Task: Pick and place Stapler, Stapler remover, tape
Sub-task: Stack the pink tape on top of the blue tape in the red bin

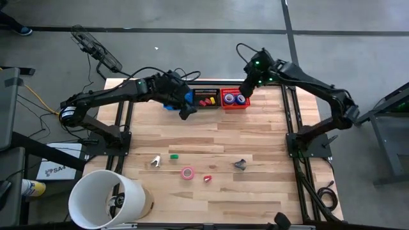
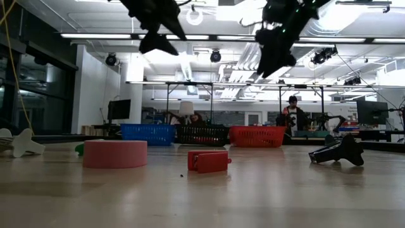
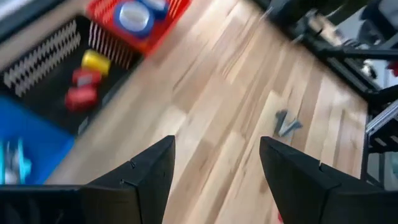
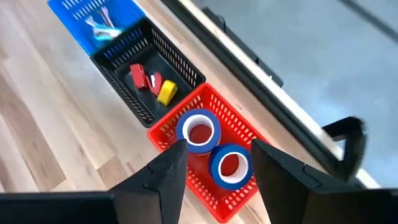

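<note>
Tape: two blue rolls lie side by side in the red basket at the table's far edge; a pink roll lies flat on the near table.
Staplers: red and yellow ones sit in the black basket, between the red and blue baskets; another red one lies near the pink roll.
Right gripper: above the red basket, fingers parted, holding nothing.
Left gripper: raised over the table beside the blue basket, fingers spread, empty.
</note>
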`<state>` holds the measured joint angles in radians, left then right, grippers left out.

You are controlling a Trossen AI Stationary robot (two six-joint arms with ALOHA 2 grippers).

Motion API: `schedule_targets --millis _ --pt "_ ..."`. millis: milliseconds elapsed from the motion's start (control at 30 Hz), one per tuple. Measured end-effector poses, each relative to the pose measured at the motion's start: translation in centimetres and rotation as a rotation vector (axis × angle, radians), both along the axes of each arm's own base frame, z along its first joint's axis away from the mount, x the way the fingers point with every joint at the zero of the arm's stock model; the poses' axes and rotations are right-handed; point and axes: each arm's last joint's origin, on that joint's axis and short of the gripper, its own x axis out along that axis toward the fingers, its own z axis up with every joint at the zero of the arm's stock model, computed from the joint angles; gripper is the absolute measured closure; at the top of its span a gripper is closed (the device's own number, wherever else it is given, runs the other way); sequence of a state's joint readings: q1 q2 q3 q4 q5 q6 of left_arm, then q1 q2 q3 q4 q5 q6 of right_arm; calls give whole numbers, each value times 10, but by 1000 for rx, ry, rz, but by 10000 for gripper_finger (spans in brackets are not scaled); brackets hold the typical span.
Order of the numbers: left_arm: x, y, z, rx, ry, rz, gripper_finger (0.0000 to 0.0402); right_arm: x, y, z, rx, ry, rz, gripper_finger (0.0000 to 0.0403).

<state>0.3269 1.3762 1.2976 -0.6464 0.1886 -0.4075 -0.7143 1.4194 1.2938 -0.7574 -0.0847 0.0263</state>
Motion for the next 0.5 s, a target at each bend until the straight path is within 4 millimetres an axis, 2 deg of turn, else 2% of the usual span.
schedule_targets --millis 300,500 --pt "-1 -29 -10 -6 148 33 172 -27 24 34 -82 -74 14 236" --pt "9 -51 -22 11 228 56 172 -38 34 44 -103 -84 28 236"
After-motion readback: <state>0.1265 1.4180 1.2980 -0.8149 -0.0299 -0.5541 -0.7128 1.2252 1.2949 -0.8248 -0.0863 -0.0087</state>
